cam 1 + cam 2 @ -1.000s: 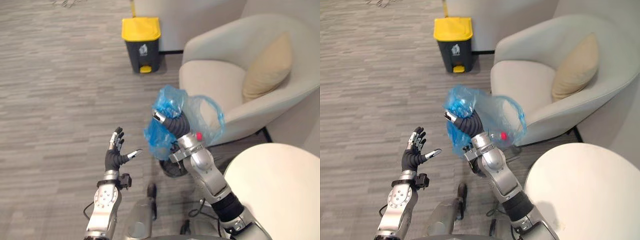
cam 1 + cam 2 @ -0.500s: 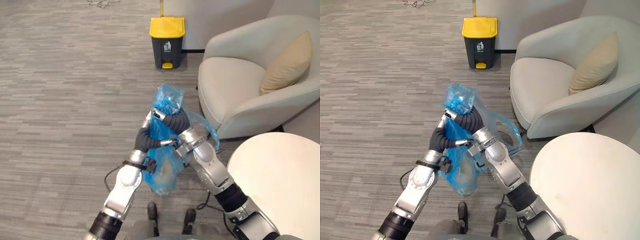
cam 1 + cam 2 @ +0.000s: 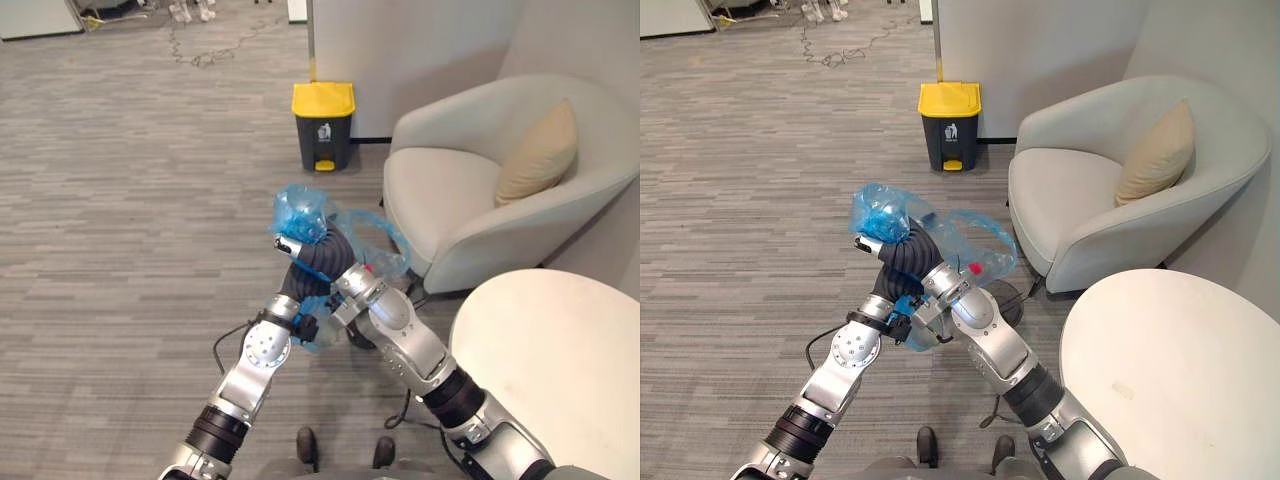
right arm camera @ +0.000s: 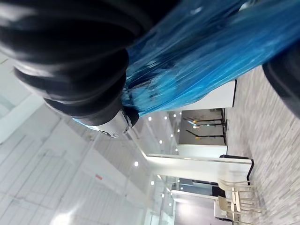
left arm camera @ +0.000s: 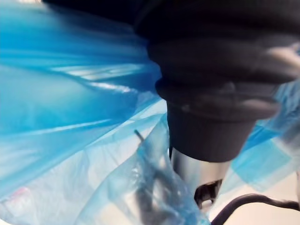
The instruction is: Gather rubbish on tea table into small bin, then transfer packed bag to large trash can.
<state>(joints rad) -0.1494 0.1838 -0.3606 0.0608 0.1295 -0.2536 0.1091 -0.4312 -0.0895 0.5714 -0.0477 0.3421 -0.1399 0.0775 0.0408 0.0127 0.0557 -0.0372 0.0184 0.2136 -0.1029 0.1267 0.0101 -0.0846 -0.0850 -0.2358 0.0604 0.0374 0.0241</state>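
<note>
On my feed I count two hands, both up at the one blue bag [image 3: 300, 208] in the middle of the view. The left hand [image 3: 296, 287] comes up from the lower left and sits against the underside of the bag, just below the right hand; plastic and the other arm cover it, so I cannot tell whether it grips anything. The bag hangs well above the grey floor [image 3: 120, 220]. Its bunched top stands above the right hand [image 3: 312, 252], and loose loops of plastic trail off toward the chair. The right hand is closed round the bag's gathered neck, with one silver tip poking out on the left side. Further back, against the wall, I see one dark trash can [image 3: 323, 130] with a yellow lid, closed and well apart from the bag. Right of it sits one pale armchair [image 3: 440, 190] with one tan cushion [image 3: 537, 152] leaning in its corner. One round white table [image 3: 560, 370] fills the lower right.
</note>
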